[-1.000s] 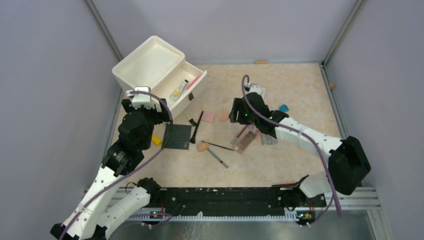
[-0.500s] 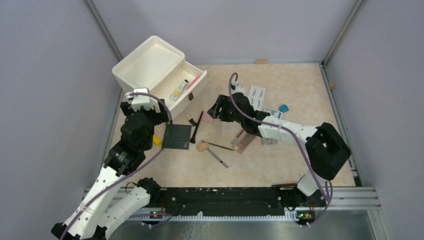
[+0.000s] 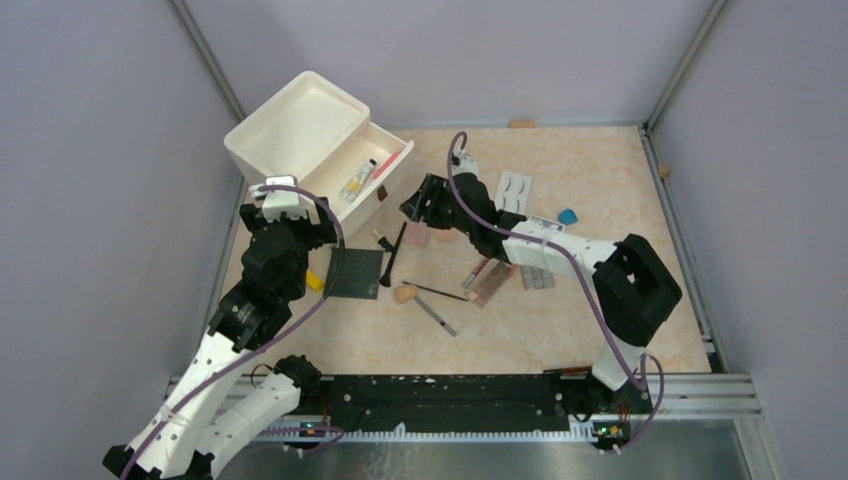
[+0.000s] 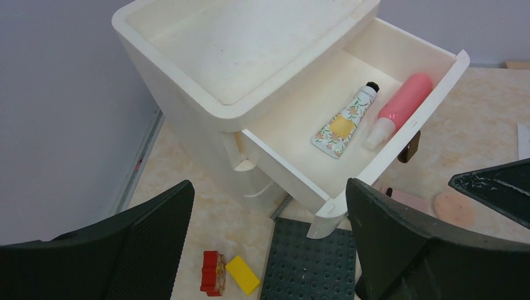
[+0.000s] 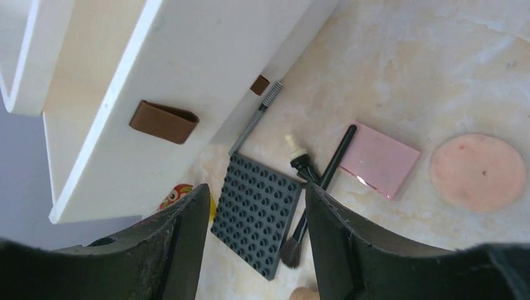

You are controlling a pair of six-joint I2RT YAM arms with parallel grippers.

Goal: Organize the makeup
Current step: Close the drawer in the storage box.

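Left gripper [image 4: 269, 206] spread wide and right gripper [image 5: 255, 206] part open, both empty; white plastic drawer [image 5: 187, 62] edge left of the latter, beige tabletop [image 5: 437, 62] right.

Bright, even overhead light, soft faint shadows, sharp focus throughout except the blurred close-up jaws.

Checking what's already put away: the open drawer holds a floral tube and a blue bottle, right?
Not quite. The bottle lying beside the floral tube in the open drawer is pink, not blue. The left wrist view shows it.
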